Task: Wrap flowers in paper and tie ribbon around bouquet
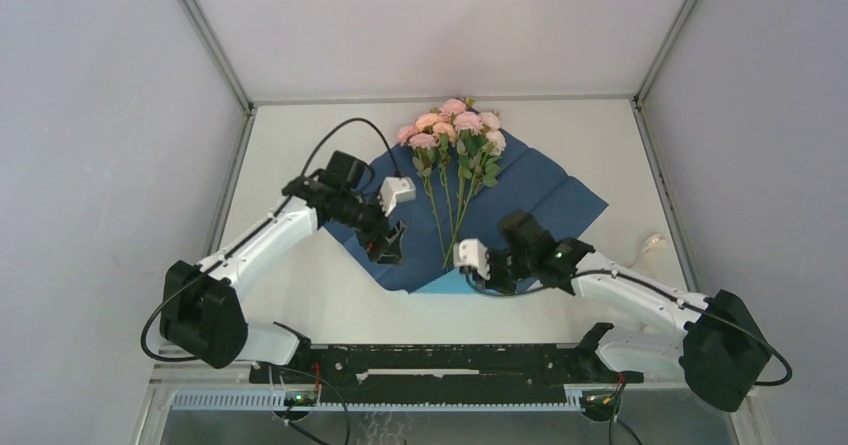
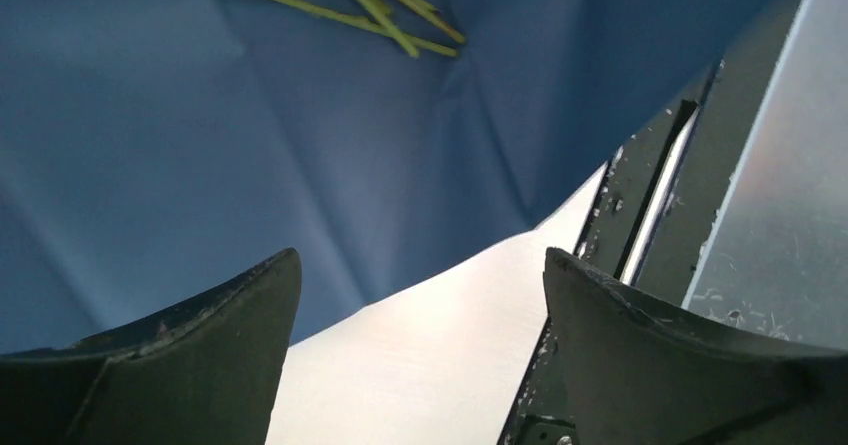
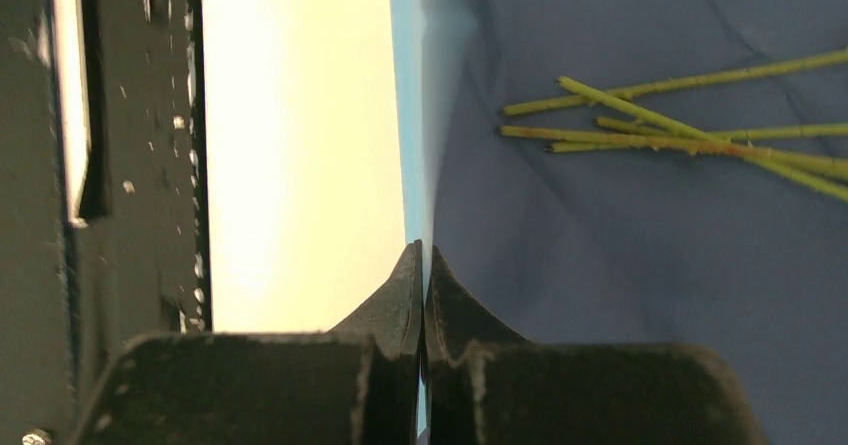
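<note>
Evidently, the right gripper (image 3: 422, 270) was pinched shut on the near edge of the paper (image 1: 545, 193). The left gripper (image 2: 420, 270) stood wide open, empty, above that sheet; the flowers (image 1: 455, 135) lay on it.

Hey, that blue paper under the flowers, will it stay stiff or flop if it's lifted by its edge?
Probably floppy: the paper looks thin and creased, and its edge bends up where the right gripper pinches it. It is likely light, so the flowers lying on it may slide or roll as it rises.
</note>
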`<action>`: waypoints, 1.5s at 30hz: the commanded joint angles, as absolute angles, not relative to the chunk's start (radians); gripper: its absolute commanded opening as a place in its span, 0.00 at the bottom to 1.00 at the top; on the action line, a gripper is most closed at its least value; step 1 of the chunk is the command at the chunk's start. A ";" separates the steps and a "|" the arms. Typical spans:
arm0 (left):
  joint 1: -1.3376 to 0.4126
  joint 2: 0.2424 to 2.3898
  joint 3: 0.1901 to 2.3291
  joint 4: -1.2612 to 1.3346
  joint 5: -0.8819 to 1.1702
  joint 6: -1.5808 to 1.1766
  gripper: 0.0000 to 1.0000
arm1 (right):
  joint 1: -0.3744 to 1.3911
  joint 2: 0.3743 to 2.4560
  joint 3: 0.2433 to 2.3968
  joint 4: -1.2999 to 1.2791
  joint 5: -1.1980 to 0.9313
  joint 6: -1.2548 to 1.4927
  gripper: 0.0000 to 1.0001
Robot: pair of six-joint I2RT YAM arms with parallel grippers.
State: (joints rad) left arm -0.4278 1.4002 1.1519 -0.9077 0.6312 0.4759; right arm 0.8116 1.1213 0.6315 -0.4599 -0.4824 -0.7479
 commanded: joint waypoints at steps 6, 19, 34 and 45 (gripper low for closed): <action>-0.585 1.398 0.941 -0.454 0.794 0.354 0.96 | 0.581 1.201 0.689 -0.376 -0.797 -0.491 0.00; -0.688 1.572 0.989 -0.472 0.698 0.356 0.40 | 0.504 1.313 0.808 -0.440 -0.834 -0.437 0.00; -0.684 1.568 0.994 -0.555 0.713 0.397 0.04 | 0.329 1.287 0.764 -0.124 -0.817 0.319 0.42; -0.685 1.542 1.025 -0.564 0.596 0.418 0.21 | 0.450 1.629 0.801 -0.194 -0.709 0.412 0.15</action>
State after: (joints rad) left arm -0.6884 1.5829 0.9512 -0.5610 0.6556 0.3927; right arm 0.3965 1.5745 0.7746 -0.1612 -0.7387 0.3752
